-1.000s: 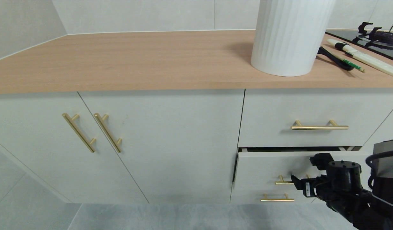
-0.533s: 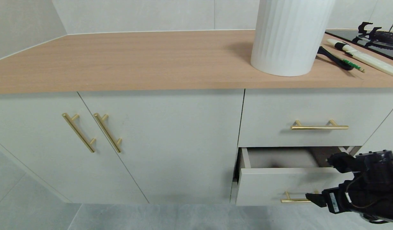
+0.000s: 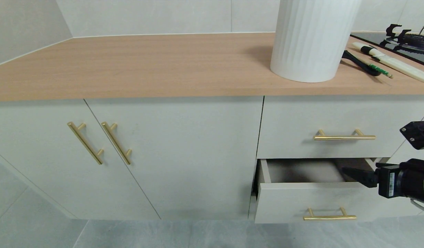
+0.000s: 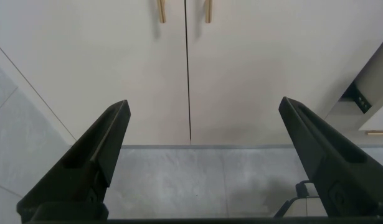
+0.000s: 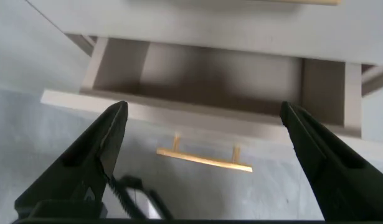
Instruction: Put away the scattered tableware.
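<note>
On the counter (image 3: 129, 65), toward 2 o'clock in the head view, the scattered tableware lies at 3 o'clock of a tall white ribbed container (image 3: 310, 38). It is a black utensil (image 3: 362, 63), a thin stick with a green end (image 3: 381, 70) and a pale knife with a dark handle (image 3: 394, 63). All 3 lie flat and close together on the wood, and a black stove (image 3: 408, 41) sits at their 1 o'clock. Below the counter edge, at 4 o'clock of the view, the second drawer (image 3: 301, 199) stands open under a shut top drawer (image 3: 336, 117), with a brass handle (image 3: 329, 217) on its front. The right claw (image 3: 372, 150) hangs at the open drawer's 3 o'clock end, spread wide and holding nothing. One of its fingers (image 3: 356, 173) is over the drawer's open top, while the other sits at about the same height, mostly hidden behind the claw. From the right wrist, the drawer's cavity and handle show between the spread fingers. The left claw (image 4: 203, 109) is likewise spread wide and holds nothing, and it faces 2 shut cabinet doors (image 4: 241, 74) and the grey floor (image 4: 197, 180).
</note>
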